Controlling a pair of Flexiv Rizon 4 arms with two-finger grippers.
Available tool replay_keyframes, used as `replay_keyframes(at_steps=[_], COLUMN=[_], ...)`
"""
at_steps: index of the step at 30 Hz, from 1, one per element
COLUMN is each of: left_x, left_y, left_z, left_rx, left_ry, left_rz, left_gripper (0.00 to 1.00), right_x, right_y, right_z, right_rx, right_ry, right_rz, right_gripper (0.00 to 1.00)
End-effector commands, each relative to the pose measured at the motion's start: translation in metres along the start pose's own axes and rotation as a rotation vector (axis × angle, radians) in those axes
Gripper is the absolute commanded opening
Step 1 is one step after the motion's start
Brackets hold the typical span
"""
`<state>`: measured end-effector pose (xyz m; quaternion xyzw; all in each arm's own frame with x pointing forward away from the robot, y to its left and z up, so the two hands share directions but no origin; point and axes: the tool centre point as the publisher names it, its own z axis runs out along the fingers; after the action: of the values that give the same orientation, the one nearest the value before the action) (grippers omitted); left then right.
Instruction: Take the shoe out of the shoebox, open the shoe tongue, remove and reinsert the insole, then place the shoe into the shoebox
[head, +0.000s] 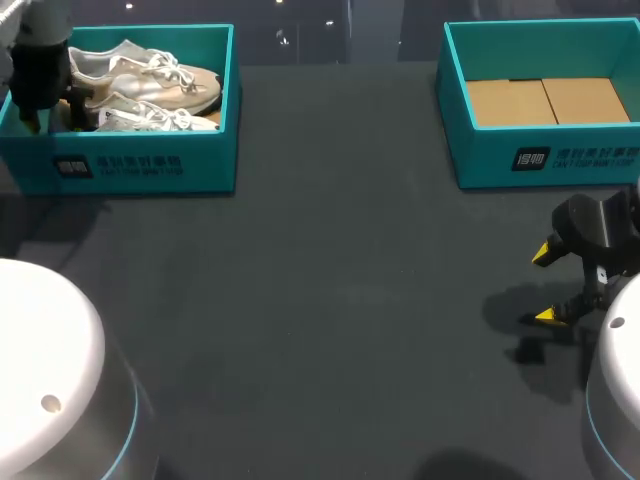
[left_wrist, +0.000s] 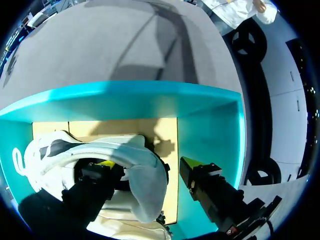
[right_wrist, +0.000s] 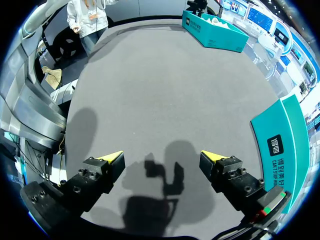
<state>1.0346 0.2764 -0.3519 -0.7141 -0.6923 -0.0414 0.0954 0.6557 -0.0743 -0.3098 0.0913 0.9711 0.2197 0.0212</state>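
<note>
Two teal boxes sit at the far side of the table (head: 330, 300), well apart. The left box (head: 150, 165) holds a pair of pale shoes (head: 150, 95) lying side by side with their heels toward the left arm. The right box (head: 540, 160) shows only its cardboard floor. The left gripper (left_wrist: 146, 163) is down inside the left box at the heel end, its claw wide. One finger (left_wrist: 102, 172) is sunk in the opening of a shoe (left_wrist: 145, 185), and the other stands outside the heel with a strip of box floor showing between it and the shoe, so the heel wall is straddled, not clamped. The right gripper (right_wrist: 161, 156) hangs low over bare table near the right box, claw spread wide and holding nothing, its shadow on the table beneath it.
</note>
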Motion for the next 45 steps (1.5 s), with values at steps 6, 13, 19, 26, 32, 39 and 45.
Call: replay_keyframes(at_steps=[6, 13, 19, 26, 32, 39, 45], left_x=[0.001, 0.0, 0.001, 0.009, 0.017, 0.027, 0.036], left_y=[0.006, 0.007, 0.006, -0.001, -0.007, -0.005, -0.004], left_z=[0.015, 0.02, 0.023, 0.024, 0.015, -0.005, -0.034], left_rx=[0.018, 0.028, 0.036, 0.039, 0.046, 0.067, 0.076], left_ry=[0.025, 0.028, 0.039, 0.047, 0.034, 0.022, 0.007], left_rz=[-0.001, 0.0, 0.001, 0.012, 0.017, -0.039, -0.077], left_gripper=[0.7, 0.49, 0.2, 0.0, 0.0, 0.0, 0.0], right_x=[0.002, 0.002, 0.002, 0.002, 0.002, 0.002, 0.002], right_y=[0.0, 0.0, 0.0, 0.0, 0.0, 0.0, 0.0], right_z=[0.0, 0.0, 0.0, 0.0, 0.0, 0.0, 0.0], right_rx=[0.003, 0.003, 0.003, 0.003, 0.003, 0.003, 0.003], right_ry=[-0.003, -0.003, -0.003, -0.003, -0.003, -0.003, -0.003], right_rz=[0.0, 0.0, 0.0, 0.0, 0.0, 0.0, 0.0], right_gripper=[1.0, 1.0, 1.0, 1.0, 1.0, 1.0, 1.0])
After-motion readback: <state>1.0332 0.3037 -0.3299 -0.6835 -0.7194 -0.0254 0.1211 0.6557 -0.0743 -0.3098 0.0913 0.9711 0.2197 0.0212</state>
